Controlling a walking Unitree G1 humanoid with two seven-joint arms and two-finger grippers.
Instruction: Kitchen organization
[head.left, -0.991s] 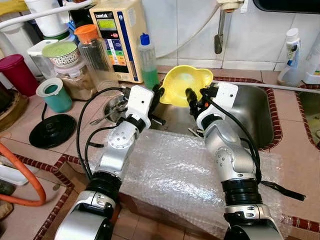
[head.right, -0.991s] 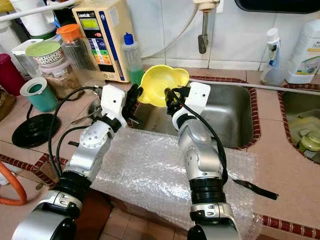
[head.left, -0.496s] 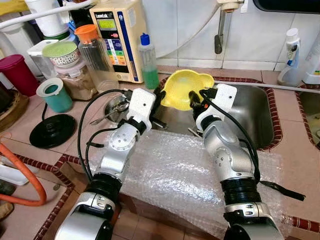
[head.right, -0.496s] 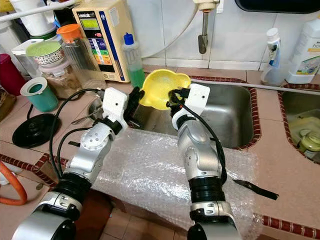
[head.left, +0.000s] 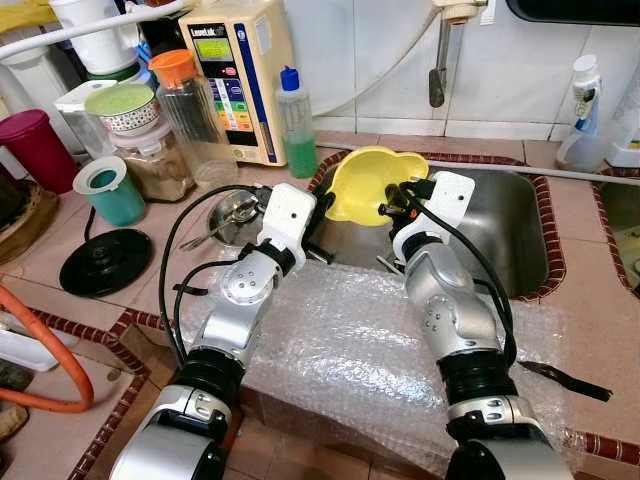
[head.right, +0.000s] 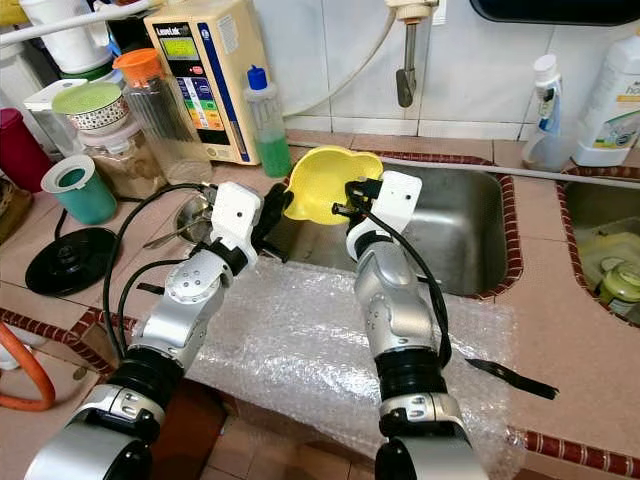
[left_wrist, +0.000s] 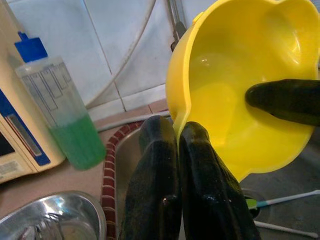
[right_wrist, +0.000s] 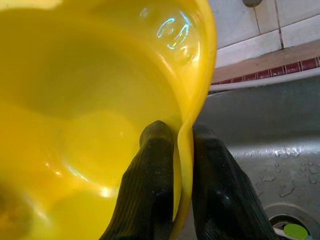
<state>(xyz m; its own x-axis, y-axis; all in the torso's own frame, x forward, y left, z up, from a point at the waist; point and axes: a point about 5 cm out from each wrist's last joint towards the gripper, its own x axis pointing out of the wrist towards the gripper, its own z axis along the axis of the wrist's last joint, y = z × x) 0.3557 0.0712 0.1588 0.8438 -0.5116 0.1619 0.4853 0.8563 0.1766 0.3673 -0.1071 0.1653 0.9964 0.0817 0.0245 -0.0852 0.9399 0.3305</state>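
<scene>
- While we hold the yellow bowl (head.left: 365, 182) over the left edge of the sink (head.left: 505, 235), both grippers pinch its rim.
- At the counter's left edge sit the teal cup (head.left: 105, 188) and black lid (head.left: 104, 261); nearer the sink, a steel bowl (head.left: 232, 210) and green soap bottle (head.left: 296, 125).
- Our left gripper (left_wrist: 175, 137) is clamped on the bowl's near rim, one finger inside the wall, one outside.
- Our right gripper (right_wrist: 176, 137) is closed on the opposite rim likewise.
- Compared with a second ago, the bowl has dropped slightly and tipped more upright, so we judge it is on its way into the sink.
</scene>
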